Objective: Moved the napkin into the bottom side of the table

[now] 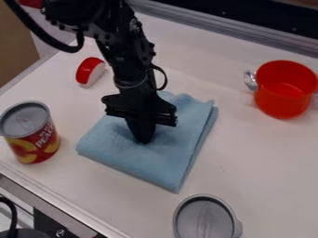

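the table (261,158) is pale, with a grey rail (223,29) along its far edge and a dark strip past that. a brown panel (16,51) stands at the far left, off the table, and a black cable (11,211) curves at the near left. on top i see 4 things around the napkin (177,162): a can (36,139) to the left, a red and white piece (90,71) far left, a red pot (283,93) far right, and a grey lidlike dish (205,223) at the near side.

the napkin, blue and folded, lies mid-table. over it hangs the gripper (142,137), pointing down, its 2 fingers together and their tips touching the cloth, which dips around them. whether a bit of it is pinched there, i can't tell.
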Robot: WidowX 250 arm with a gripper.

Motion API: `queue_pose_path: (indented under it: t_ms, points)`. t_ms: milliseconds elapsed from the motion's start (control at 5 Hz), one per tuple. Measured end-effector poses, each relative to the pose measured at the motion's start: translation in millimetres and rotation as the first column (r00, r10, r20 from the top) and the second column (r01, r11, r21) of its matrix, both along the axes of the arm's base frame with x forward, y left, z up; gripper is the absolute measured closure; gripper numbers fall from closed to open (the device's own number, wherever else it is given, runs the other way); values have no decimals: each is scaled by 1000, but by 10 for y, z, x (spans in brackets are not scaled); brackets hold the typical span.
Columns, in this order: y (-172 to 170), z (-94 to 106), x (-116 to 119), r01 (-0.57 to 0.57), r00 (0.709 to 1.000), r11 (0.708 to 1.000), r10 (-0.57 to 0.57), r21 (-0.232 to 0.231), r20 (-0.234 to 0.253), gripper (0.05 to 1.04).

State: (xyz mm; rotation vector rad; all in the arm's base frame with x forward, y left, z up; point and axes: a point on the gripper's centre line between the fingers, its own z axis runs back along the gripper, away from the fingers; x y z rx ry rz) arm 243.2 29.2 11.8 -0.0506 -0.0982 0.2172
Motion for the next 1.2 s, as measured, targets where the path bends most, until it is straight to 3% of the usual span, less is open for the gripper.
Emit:
queue_pose_path:
  t_ms: [600, 1200]
  points:
    - [25, 27, -385, 66, 998, 998, -66, 8, -20, 1031]
    - [34, 62, -520, 68, 997, 998, -68, 7, -23, 1031]
